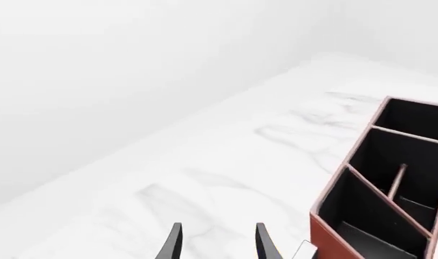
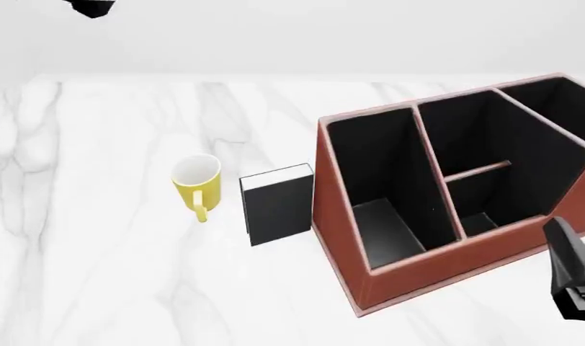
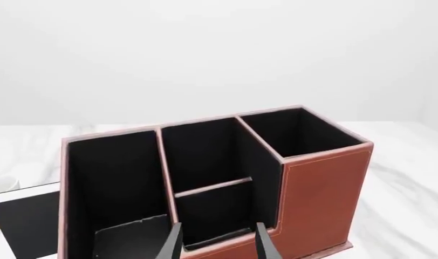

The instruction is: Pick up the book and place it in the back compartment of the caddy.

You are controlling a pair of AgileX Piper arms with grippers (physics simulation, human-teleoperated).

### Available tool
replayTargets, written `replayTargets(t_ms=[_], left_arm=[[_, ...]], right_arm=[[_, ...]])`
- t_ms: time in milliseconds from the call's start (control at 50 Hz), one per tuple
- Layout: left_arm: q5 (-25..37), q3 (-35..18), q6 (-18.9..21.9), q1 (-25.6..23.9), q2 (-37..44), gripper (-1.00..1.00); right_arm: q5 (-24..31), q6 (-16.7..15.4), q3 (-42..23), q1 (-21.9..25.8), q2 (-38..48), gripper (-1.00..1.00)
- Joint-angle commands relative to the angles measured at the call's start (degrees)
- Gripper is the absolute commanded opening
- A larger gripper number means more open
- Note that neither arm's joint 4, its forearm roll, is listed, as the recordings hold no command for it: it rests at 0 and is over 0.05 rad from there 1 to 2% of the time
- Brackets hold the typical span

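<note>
The book (image 2: 277,205) stands upright on the table (image 2: 100,238) between the mug (image 2: 197,184) and the caddy (image 2: 408,252), well left of the right gripper (image 3: 217,243), whose fingers are apart and empty; the left gripper (image 1: 217,243), also parted, is raised well away from the caddy. The approach has not begun: one arm must reach the book and close on its covers

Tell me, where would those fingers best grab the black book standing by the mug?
Probably from above, near the top of the book. It stands upright with its white page edge up, and the caddy sits hard against one side, the yellow mug near the other. Fingers should close across its thickness, on the two black covers.
</note>
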Motion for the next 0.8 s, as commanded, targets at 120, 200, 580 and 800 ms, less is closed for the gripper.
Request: replayTargets(t_ms=[120,200,580,800], left_arm=[[5.35,-16.54,4.29,-5.21,18.83,1.0],[6.9,-19.46,4.83,-7.26,21.97,1.0],[16.21,-27.19,5.92,-10.21,31.05,1.0],[22.57,-27.21,6.04,-11.79,33.02,1.0]], right_arm=[[-2.75,0.32,0.43,-0.32,2.72,1.0],[-2.81,0.14,0.39,-0.39,2.87,1.0],[-3.11,0.14,0.46,-0.23,3.19,1.0],[-3.23,0.16,0.51,-0.14,3.37,1.0]])
